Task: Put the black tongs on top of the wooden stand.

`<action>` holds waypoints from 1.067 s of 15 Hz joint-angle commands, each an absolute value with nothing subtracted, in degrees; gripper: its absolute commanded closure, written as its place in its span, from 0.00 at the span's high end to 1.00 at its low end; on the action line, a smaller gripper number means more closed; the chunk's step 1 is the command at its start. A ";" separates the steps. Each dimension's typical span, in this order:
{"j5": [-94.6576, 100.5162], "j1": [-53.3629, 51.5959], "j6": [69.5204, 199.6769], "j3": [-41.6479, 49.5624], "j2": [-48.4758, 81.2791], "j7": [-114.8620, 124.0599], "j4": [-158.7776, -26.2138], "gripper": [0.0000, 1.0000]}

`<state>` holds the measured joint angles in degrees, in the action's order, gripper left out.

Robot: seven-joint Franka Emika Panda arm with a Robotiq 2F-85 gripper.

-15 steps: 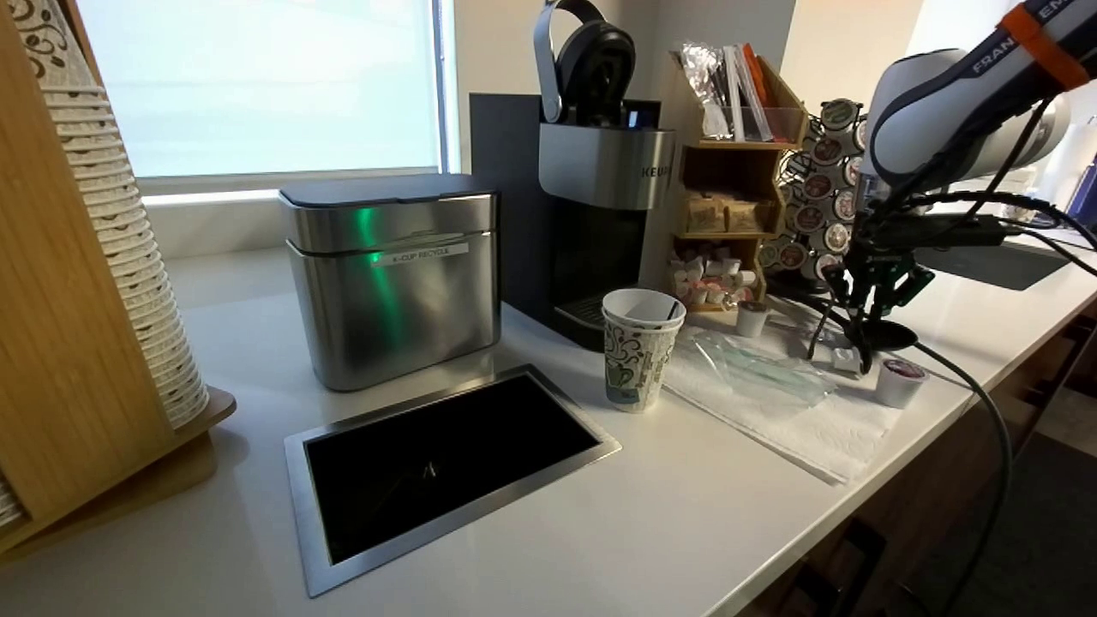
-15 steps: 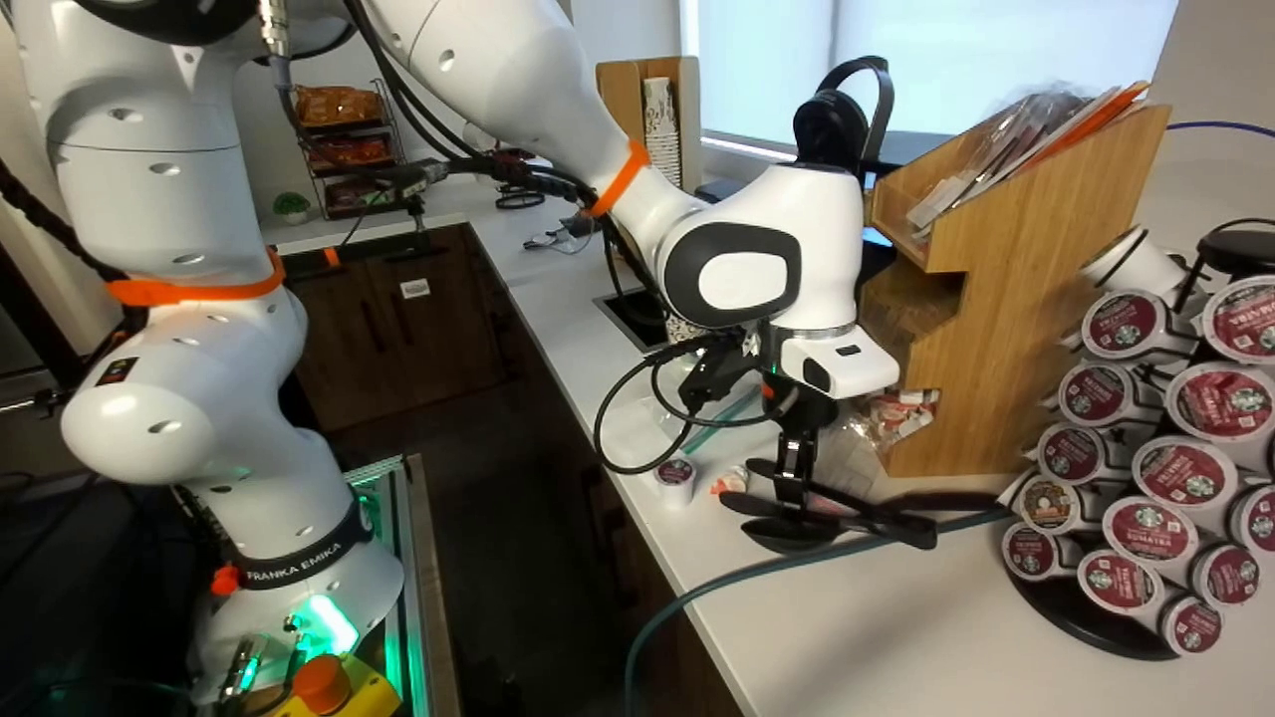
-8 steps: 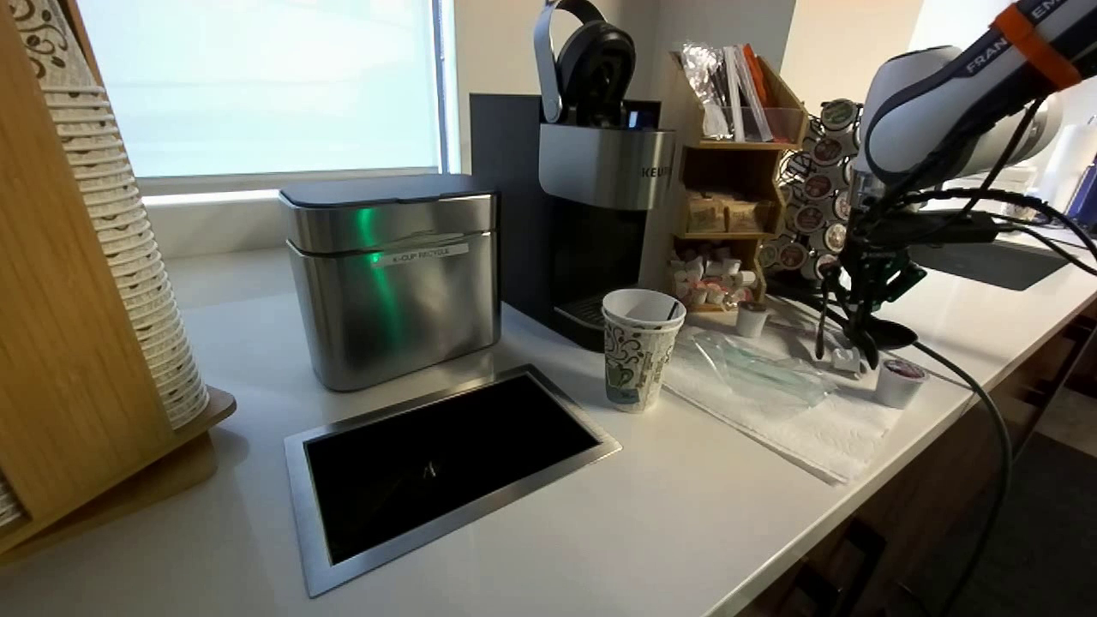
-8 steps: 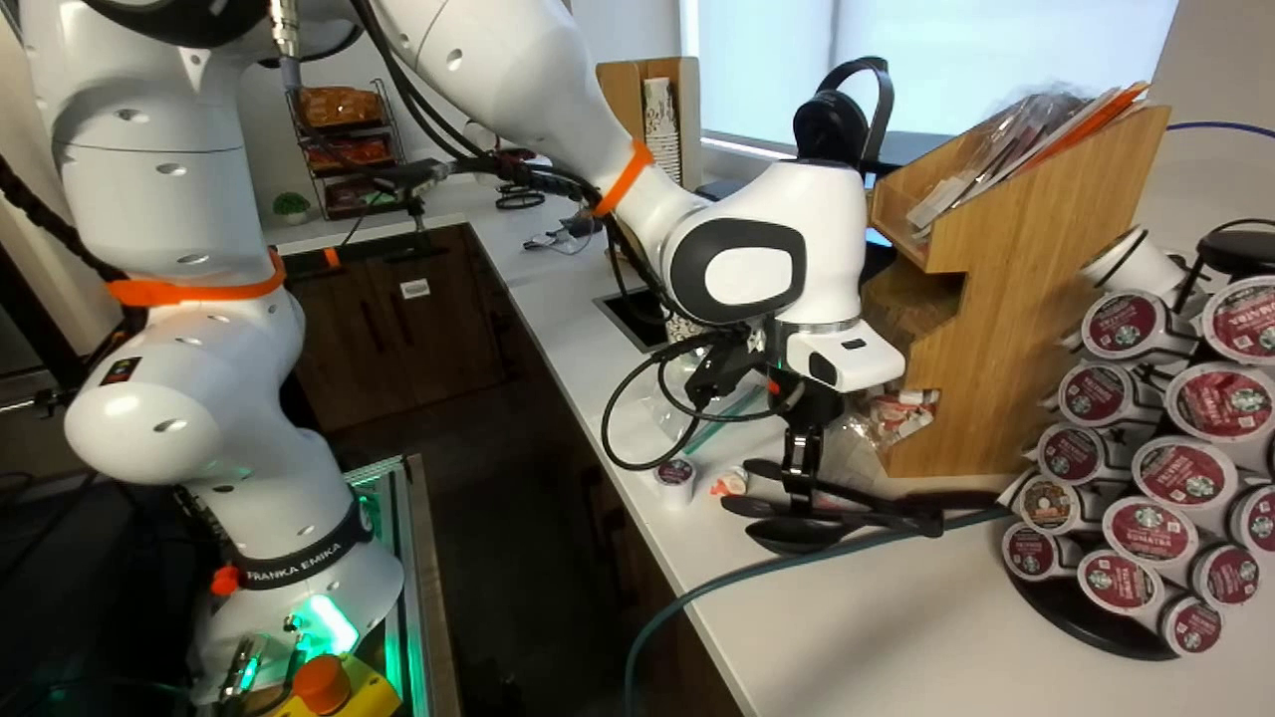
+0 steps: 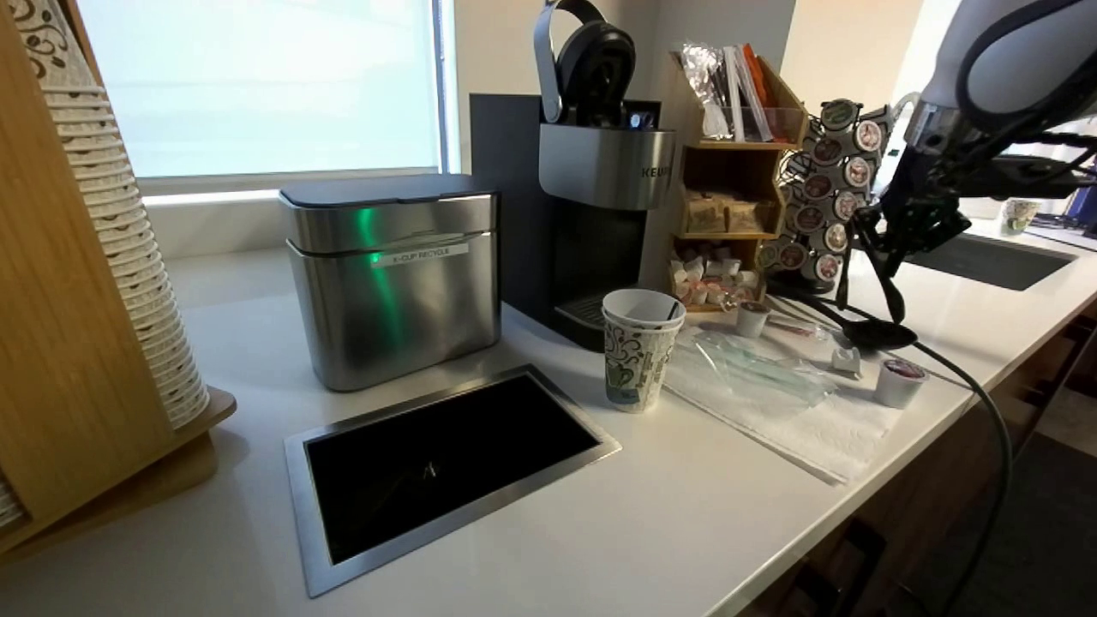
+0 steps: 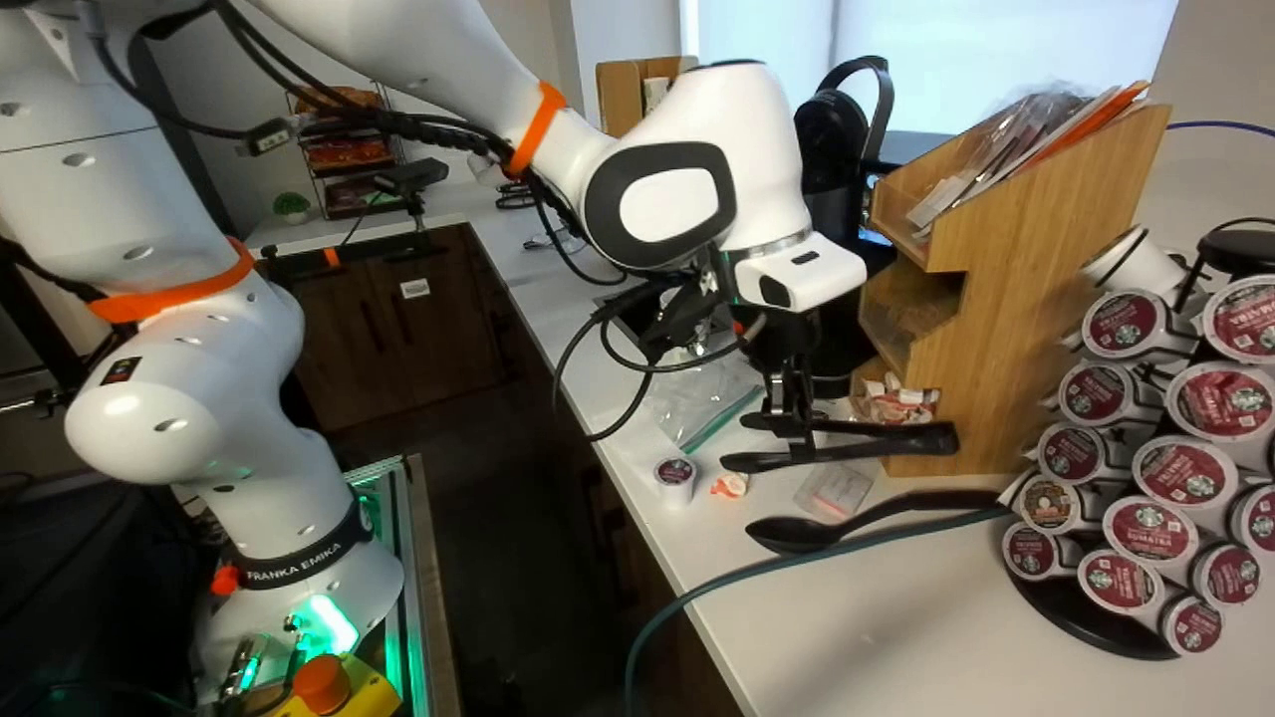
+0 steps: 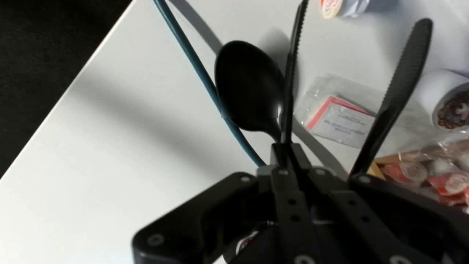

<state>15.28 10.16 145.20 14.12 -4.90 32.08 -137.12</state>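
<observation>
Black tongs, one arm clenched by the fingers, hang near the wooden stand holding packets above tubs.

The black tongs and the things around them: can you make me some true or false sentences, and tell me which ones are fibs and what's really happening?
1. The gripper is holding the black tongs. True.
2. The black tongs are squeezed shut. False: their two arms are spread apart at the ends.
3. The wooden stand is next to the coffee machine. True.
4. The black tongs are already on top of the wooden stand. False: they are up in the air, held by the gripper.
5. The black spoon lies on the counter. True.
</observation>
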 commanded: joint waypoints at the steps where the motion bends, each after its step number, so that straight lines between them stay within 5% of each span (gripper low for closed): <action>1: 18.44 13.14 151.92 12.35 -18.01 27.69 -146.62 0.01; 16: 11.05 15.89 160.58 4.35 -29.95 19.44 -143.81 0.01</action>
